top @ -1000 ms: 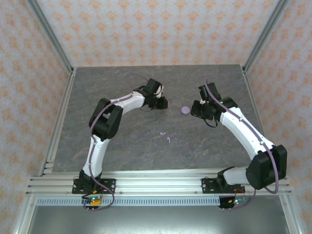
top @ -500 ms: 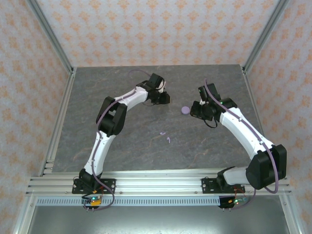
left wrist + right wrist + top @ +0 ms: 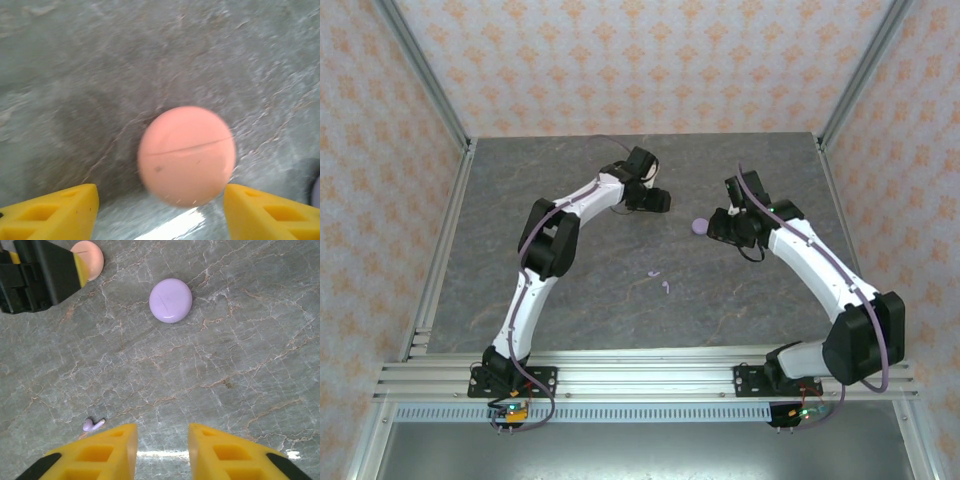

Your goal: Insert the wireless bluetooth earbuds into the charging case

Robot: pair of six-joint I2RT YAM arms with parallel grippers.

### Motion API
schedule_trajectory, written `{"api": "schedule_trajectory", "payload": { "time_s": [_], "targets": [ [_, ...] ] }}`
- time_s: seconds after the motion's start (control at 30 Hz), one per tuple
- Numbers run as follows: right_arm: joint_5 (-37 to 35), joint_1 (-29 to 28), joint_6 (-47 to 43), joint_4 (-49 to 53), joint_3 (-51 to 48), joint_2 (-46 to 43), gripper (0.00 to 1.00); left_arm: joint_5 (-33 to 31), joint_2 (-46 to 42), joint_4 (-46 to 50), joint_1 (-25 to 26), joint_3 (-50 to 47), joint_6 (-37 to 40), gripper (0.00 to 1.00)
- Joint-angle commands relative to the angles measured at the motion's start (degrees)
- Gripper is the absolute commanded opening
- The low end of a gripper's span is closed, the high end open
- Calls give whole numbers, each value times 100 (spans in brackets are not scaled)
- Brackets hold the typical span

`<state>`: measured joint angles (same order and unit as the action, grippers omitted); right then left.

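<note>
2 lilac earbuds (image 3: 655,273) lie loose on the table (image 3: 570,290), close together and apart from the lilac case (image 3: 698,226), so by my reckoning that pair is not yet inserted and the job is barely begun. I count 2 round cases, both shut: the lilac 1 and a pink case (image 3: 186,155). My left gripper (image 3: 160,210) stands open astride the pink case without touching it; my right gripper (image 3: 162,450), narrowly parted and empty, hovers near the lilac case
</note>
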<state>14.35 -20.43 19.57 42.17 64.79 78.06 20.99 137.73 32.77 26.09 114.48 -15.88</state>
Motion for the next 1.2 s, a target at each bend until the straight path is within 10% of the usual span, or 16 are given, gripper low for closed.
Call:
{"api": "schedule_trajectory", "payload": {
  "time_s": [0.0, 0.67, 1.17],
  "targets": [
    [-200, 24, -249, -38, -49, 125, 36, -484, -768, 420, -62, -283, 325, 67],
    [84, 82, -1631, -91, 1128, 2006, 49, -723, -5615, -78, -19, -4776, -292, 65],
    [-289, 119, -2213, 790, 2775, 3767, 70, -1153, -6615, 207, -7, -5392, -636, 66]
  ]
}}
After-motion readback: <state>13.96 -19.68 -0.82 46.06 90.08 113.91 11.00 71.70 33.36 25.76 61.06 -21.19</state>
